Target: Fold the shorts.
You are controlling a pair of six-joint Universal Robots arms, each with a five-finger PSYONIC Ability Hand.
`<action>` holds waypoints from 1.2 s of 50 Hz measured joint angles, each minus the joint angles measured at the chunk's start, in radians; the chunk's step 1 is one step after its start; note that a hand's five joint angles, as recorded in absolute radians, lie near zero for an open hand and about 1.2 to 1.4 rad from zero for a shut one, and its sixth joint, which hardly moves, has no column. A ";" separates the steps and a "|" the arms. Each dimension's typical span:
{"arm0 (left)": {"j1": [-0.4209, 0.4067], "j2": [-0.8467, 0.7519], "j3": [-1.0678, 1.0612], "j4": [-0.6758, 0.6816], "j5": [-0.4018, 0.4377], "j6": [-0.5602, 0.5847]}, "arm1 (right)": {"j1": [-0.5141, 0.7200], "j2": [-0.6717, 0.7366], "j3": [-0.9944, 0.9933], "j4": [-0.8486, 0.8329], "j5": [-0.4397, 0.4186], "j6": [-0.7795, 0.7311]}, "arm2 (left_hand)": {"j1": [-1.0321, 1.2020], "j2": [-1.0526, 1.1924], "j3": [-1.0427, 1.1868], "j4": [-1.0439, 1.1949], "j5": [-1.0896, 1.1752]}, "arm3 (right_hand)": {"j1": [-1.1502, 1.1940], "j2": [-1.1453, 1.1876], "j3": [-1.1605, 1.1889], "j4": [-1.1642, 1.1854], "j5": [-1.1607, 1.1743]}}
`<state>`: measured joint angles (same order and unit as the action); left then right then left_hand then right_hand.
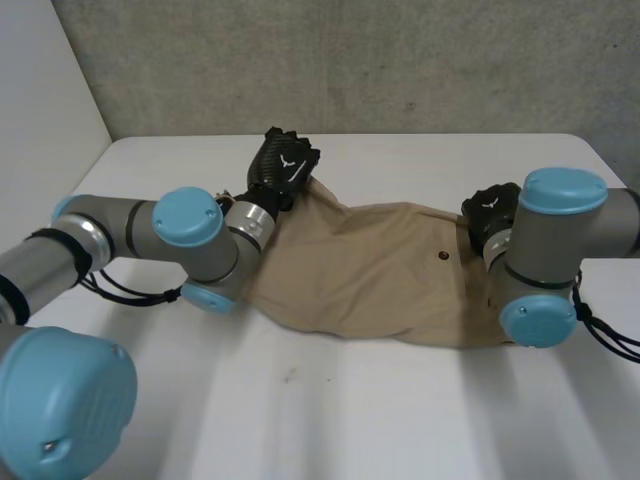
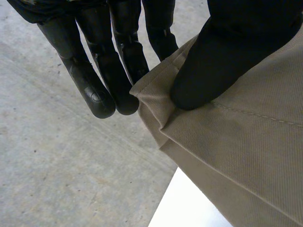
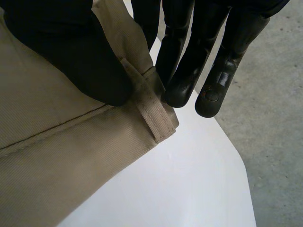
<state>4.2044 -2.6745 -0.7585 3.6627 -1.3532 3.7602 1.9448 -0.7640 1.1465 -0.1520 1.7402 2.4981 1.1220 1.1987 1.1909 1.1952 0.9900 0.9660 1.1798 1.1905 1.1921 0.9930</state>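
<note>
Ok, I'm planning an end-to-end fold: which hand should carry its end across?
Left, probably: the left hand pinches a hem corner of the shorts, while the right hand pinches the waistband corner by the belt loop and could anchor it.

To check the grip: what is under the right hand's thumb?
A corner of the shorts, beside a belt loop, pinched by the right hand. The cloth covers where the fingers meet it from behind.
</note>
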 measured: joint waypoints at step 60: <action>0.110 0.274 -0.416 -0.244 -0.140 -0.264 | -0.181 -0.505 0.718 -0.030 -0.327 0.371 | -0.921 -0.992 -0.973 -0.987 -0.944 | -0.758 -0.947 -0.957 -0.955 -0.918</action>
<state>4.3147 -2.4008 -1.1741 3.4188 -1.4936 3.4965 1.7637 -1.2692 1.8647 -0.1820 1.4131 2.8693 0.2013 0.2072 0.2181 0.2085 0.0464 0.2077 0.2326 0.2332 0.2372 0.0749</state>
